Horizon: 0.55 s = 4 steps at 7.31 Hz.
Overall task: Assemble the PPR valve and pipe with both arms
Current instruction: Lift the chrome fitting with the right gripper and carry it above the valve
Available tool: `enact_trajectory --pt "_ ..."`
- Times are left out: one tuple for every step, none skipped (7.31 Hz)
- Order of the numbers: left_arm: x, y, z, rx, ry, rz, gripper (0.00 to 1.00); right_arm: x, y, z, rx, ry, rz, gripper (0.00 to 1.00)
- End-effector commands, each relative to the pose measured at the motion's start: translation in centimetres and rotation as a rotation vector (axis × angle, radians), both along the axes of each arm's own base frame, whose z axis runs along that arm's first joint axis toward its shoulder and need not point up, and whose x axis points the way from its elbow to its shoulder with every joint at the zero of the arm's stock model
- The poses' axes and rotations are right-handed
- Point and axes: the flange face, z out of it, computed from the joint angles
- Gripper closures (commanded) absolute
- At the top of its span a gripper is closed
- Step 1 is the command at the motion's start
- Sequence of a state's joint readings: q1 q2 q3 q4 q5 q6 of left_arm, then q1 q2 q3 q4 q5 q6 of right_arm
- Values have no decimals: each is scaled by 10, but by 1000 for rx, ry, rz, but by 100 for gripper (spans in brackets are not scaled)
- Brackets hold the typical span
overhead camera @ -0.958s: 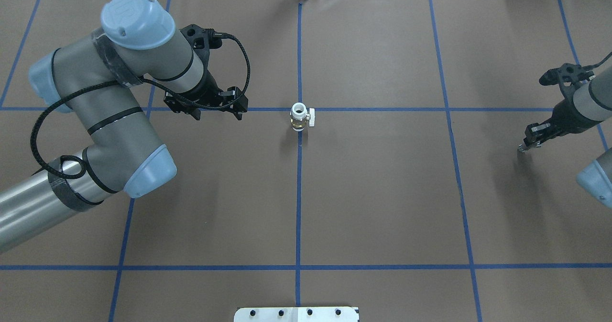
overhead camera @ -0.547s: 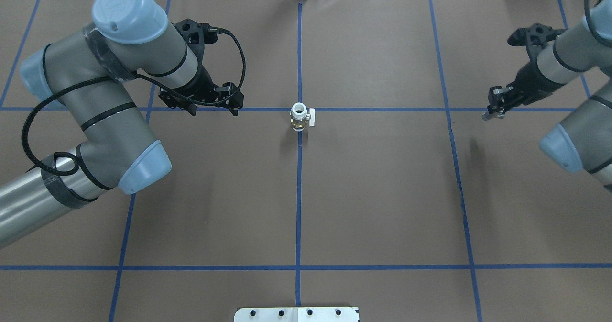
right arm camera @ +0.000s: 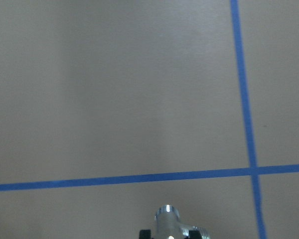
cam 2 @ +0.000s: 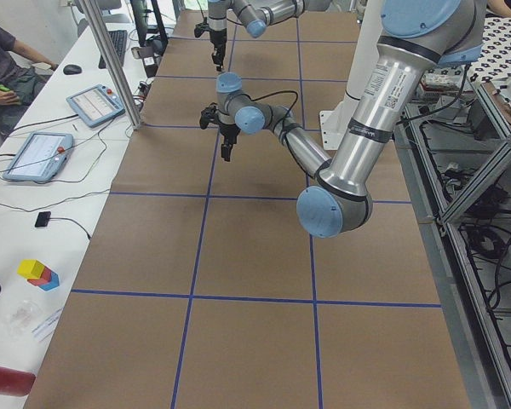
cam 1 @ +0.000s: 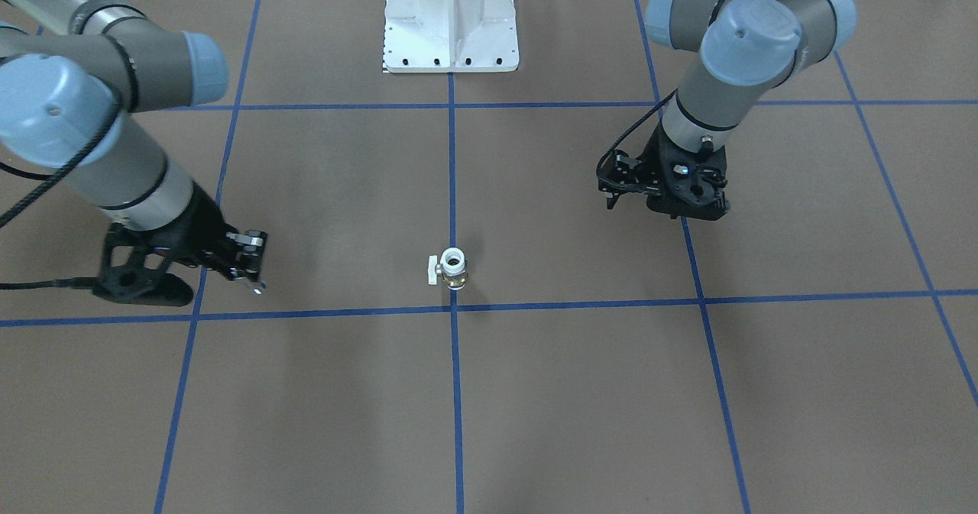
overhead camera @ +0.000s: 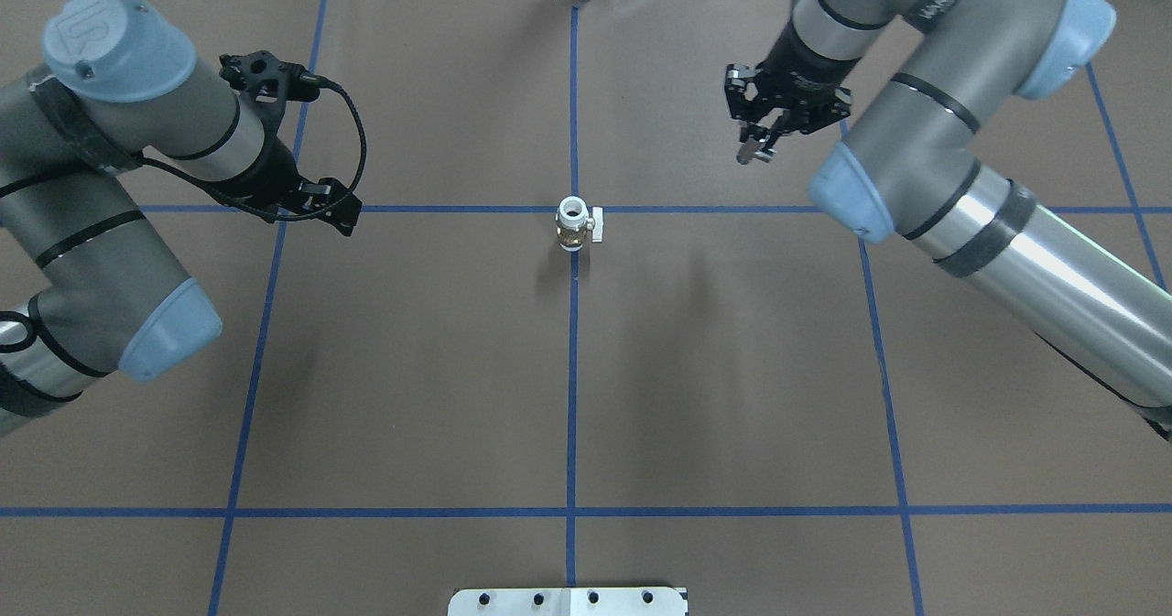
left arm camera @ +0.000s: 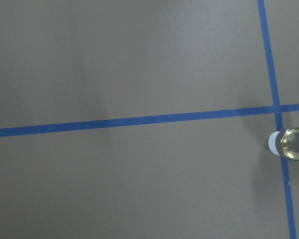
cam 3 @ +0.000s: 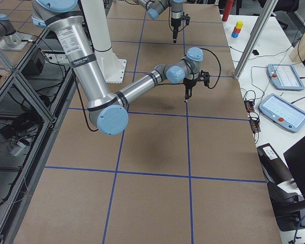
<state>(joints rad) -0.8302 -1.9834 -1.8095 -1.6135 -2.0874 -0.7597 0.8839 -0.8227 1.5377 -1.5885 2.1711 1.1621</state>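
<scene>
PPR valve [overhead camera: 574, 222]: standing upright on the table, axis vertical, between both claws. Pipe [overhead camera: 748, 153]: being pinched in the right gripper [overhead camera: 753, 146], with the valve lying to its left. Left gripper [overhead camera: 312, 219]: being held spread, empty.

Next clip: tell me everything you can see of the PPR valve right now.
The PPR valve is small and stubby: a white plastic ring end on top, a brass-coloured middle, and a small white handle on the side toward the robot's right. It stands upright where two blue tape lines cross on the brown table. Only the table touches it; the left gripper and right gripper are both well away.
</scene>
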Motion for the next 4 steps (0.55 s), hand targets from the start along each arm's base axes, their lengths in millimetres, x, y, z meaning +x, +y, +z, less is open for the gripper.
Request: enact_trajectory --pt "-19 -2 27 2 -31 6 1 -94 -1 -101 -116 -27 39 100" --pt "-22 -5 28 4 -33 2 1 -118 14 -103 -101 -8 30 100" --pt "-22 -6 31 1 -36 2 1 -137 28 -100 -83 12 21 100" --pt "-22 -6 30 2 -35 2 1 -134 33 -97 -79 7 17 100"
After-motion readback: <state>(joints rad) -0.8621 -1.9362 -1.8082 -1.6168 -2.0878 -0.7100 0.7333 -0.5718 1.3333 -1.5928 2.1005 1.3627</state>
